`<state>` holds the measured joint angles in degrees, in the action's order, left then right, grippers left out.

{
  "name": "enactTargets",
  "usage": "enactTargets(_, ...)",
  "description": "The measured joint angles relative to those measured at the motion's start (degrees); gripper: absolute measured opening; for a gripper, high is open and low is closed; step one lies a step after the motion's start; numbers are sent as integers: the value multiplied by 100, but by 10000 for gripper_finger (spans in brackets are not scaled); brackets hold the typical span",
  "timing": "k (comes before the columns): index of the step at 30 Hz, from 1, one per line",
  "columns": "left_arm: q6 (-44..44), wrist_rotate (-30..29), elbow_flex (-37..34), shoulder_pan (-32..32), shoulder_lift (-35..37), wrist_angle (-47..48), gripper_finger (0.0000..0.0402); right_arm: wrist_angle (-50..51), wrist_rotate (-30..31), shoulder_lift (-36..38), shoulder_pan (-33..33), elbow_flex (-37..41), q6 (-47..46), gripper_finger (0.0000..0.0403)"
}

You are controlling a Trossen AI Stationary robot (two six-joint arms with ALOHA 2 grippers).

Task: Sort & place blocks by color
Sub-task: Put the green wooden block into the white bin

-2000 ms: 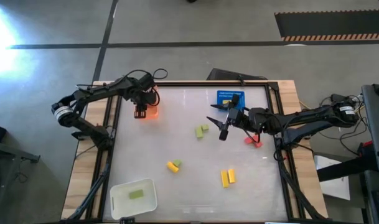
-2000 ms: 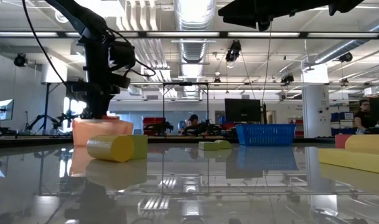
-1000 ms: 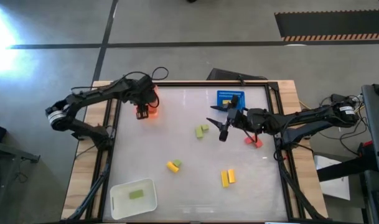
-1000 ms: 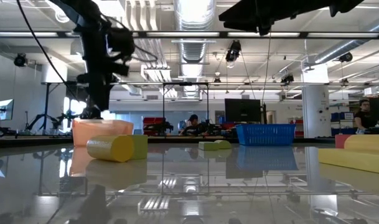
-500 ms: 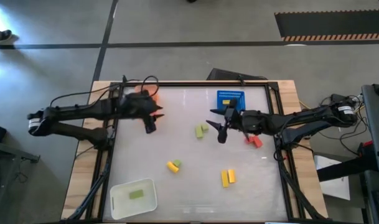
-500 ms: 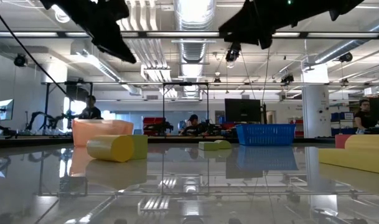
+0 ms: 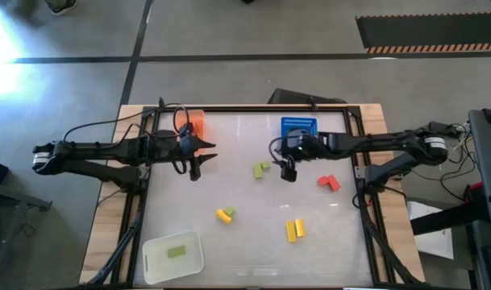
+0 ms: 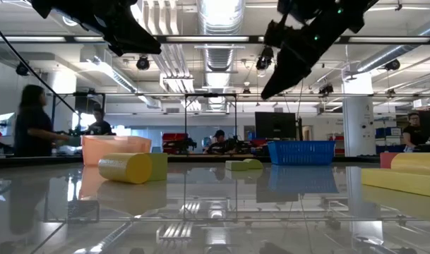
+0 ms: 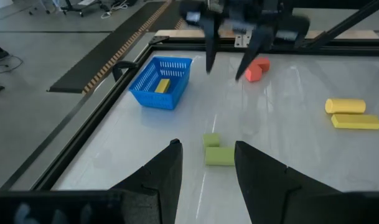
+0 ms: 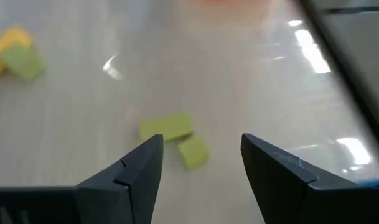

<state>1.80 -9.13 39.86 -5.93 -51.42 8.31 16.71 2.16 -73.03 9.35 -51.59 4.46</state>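
1. We see the left gripper [image 7: 194,167] spread and empty, near the orange tray [image 7: 195,125].
2. The right gripper [image 7: 287,172] hangs spread beside the green blocks [image 7: 262,169].
3. Bare surface [image 7: 245,242] separates yellow blocks [image 7: 295,229] from the white tray [image 7: 172,256].

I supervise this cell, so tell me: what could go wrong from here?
Both open grippers, left gripper and right gripper, face the same green pair, so they might collide if both reach for it. The two green blocks touch, so closing on one may push the other away. Elsewhere a green block lies against a yellow block, risking a mixed pick.
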Motion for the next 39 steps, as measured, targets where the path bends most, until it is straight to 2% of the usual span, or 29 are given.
enactTargets(5,1,-3,0,0,-24,-9,129,19,-731,-580,325,-66,587,213)
enactTargets(9,1,-15,0,0,-57,-10,129,-35,-822,-1017,451,-75,1140,229)
enactTargets(17,4,-15,0,-2,-105,-19,129,-592,-840,-1745,534,-75,1509,248)
enactTargets(34,9,-15,0,-4,-105,-66,129,-1220,-891,-2468,662,-75,1749,218)
enactTargets(39,8,-14,0,-4,-105,-100,129,-1257,-915,-2518,656,-81,1769,177)
